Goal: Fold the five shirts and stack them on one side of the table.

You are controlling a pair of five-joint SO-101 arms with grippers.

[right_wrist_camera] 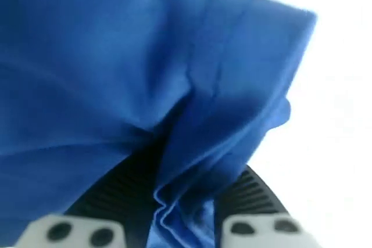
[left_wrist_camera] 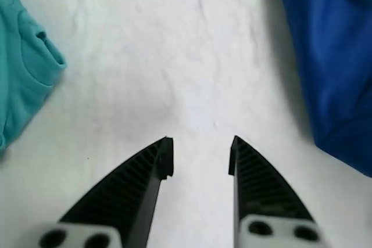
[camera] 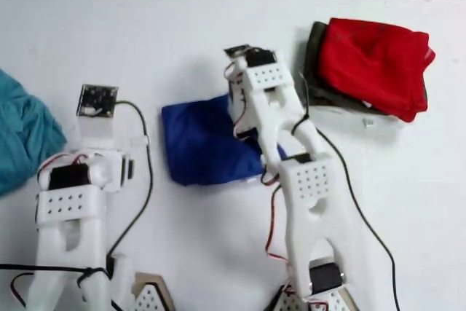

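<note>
Right pincer (right_wrist_camera: pixel 187 197) pinches blue shirt (camera: pixel 196 143) edge; left pincer (left_wrist_camera: pixel 200 156) spread above table (left_wrist_camera: pixel 174 56).

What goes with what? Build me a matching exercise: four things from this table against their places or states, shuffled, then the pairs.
1. blue folded cloth shirt
2. red folded cloth shirt
3. crumpled teal cloth shirt
4. left end effector

A. open above the white table
B. lying on a dark folded shirt
C. gripped by the right end effector
D. unfolded, at the table's edge

Pairs: 1-C, 2-B, 3-D, 4-A
</note>
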